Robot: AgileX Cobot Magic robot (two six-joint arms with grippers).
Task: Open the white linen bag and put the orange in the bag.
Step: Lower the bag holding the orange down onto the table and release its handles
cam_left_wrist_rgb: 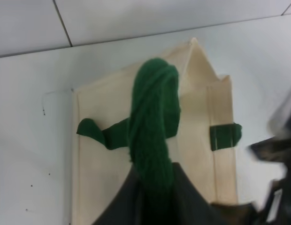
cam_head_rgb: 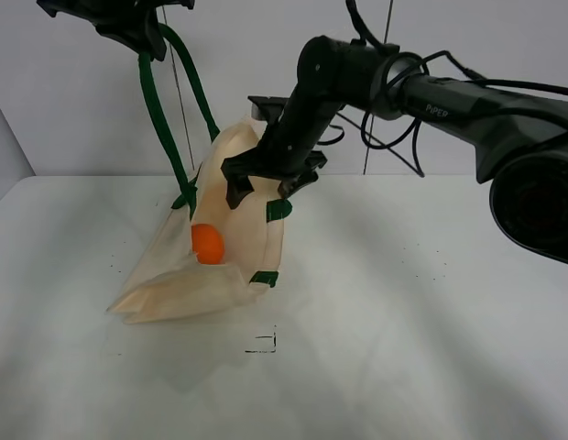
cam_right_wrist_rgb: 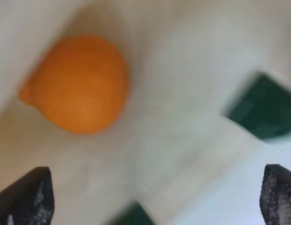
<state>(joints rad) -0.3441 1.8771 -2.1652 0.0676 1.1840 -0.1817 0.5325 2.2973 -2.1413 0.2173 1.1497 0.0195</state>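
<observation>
The white linen bag [cam_head_rgb: 250, 240] is lifted by one dark green handle [cam_head_rgb: 156, 110], with its lower end resting on the table. My left gripper [cam_head_rgb: 145, 35] is shut on that handle high at the upper left; the left wrist view shows the handle [cam_left_wrist_rgb: 152, 136] rising from the bag [cam_left_wrist_rgb: 98, 178] into the gripper [cam_left_wrist_rgb: 155, 201]. The orange [cam_head_rgb: 208, 244] lies inside the opened bag. My right gripper [cam_head_rgb: 263, 189] hangs open and empty just above the bag's mouth. The right wrist view shows the orange [cam_right_wrist_rgb: 80, 84] on the cloth [cam_right_wrist_rgb: 183, 70], apart from the gripper [cam_right_wrist_rgb: 150, 201].
The white table [cam_head_rgb: 431, 302] spreads to the right and front of the bag. A small black mark [cam_head_rgb: 264, 344] sits on it in front of the bag. Cables [cam_head_rgb: 394, 137] hang behind the right arm. A pale wall stands at the back.
</observation>
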